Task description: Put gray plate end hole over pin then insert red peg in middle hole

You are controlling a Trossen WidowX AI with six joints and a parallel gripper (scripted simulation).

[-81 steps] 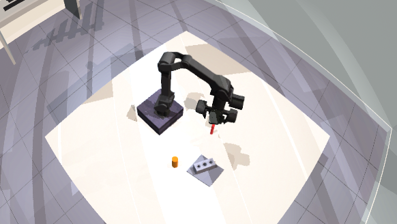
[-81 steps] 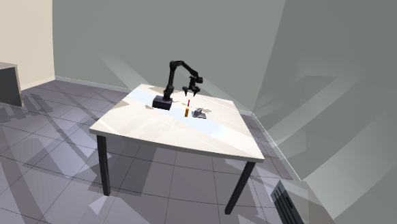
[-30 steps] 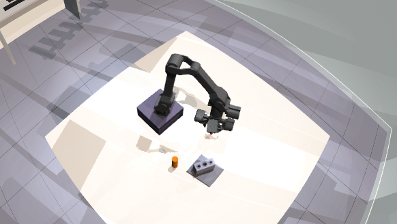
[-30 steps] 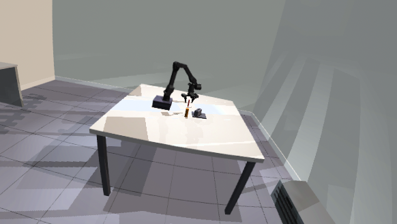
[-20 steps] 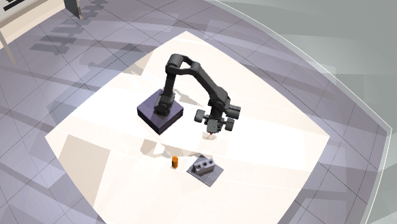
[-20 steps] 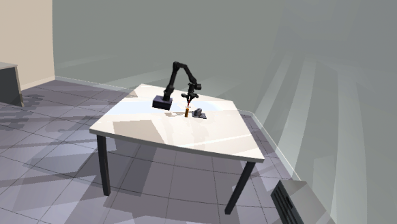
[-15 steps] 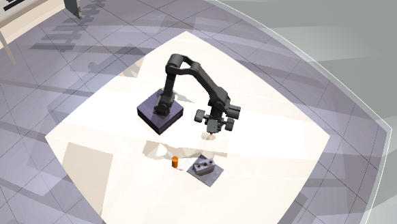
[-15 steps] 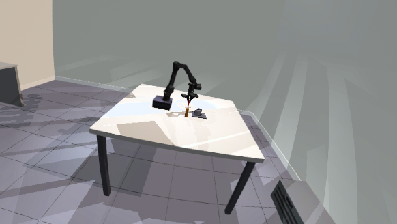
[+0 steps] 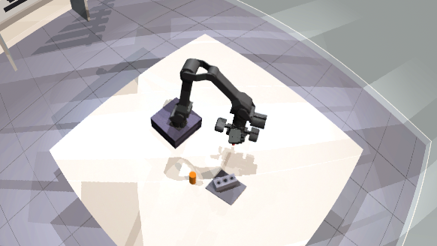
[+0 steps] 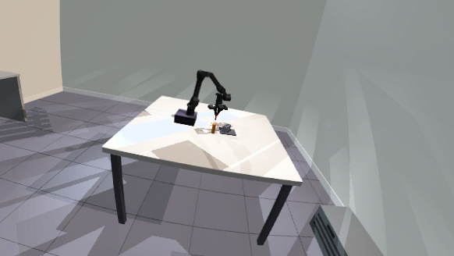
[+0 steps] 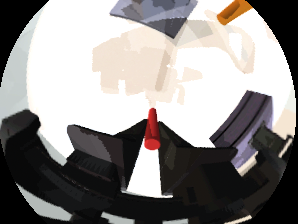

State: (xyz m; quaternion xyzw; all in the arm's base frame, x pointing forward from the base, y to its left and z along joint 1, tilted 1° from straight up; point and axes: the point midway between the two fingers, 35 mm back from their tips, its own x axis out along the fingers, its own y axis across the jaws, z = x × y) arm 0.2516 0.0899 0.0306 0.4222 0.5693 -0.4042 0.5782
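My gripper (image 9: pixel 234 141) (image 10: pixel 217 112) (image 11: pixel 152 123) is shut on the red peg (image 9: pixel 233 143) (image 10: pixel 217 115) (image 11: pixel 152 128), which points down from between the fingers, above the white table (image 9: pixel 300 165). The gray plate (image 9: pixel 225 182) (image 10: pixel 225 126), with three holes on top, rests on the dark flat base (image 9: pixel 230 195) (image 10: pixel 231 133) (image 11: pixel 168 22). It sits nearer the table's front than my gripper, and apart from it. The pin is visible.
An orange cylinder (image 9: pixel 192 178) (image 10: pixel 214 128) (image 11: pixel 233 8) stands upright just left of the base. The arm's dark mounting block (image 9: pixel 176 129) (image 10: pixel 185 117) sits on the table behind it. The table edges lie far from the objects.
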